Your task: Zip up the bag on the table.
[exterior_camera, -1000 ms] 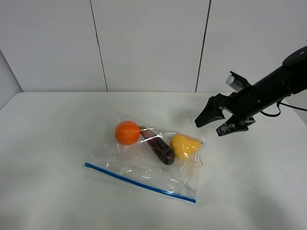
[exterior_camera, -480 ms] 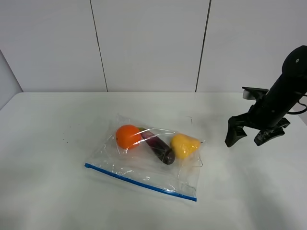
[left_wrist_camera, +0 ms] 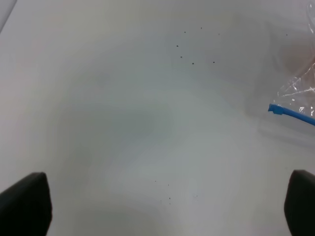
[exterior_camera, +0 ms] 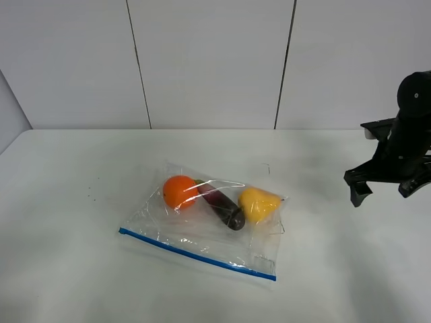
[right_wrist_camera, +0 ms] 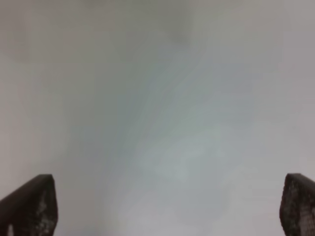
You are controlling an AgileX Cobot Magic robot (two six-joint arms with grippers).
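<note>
Bare lab-like test cell: white table [exterior_camera: 81, 269], plain panelled wall [exterior_camera: 202, 60].

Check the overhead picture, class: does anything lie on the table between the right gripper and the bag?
Nothing visible does. Bare white table separates the open right gripper from the bag, whose blue zip strip runs along its near edge.

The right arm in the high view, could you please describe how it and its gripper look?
The right arm is matte black and bulky, with a small white patch near its wrist. Its gripper has two dark, wedge-shaped fingers; in the wrist view their tips look scuffed and greyish.
</note>
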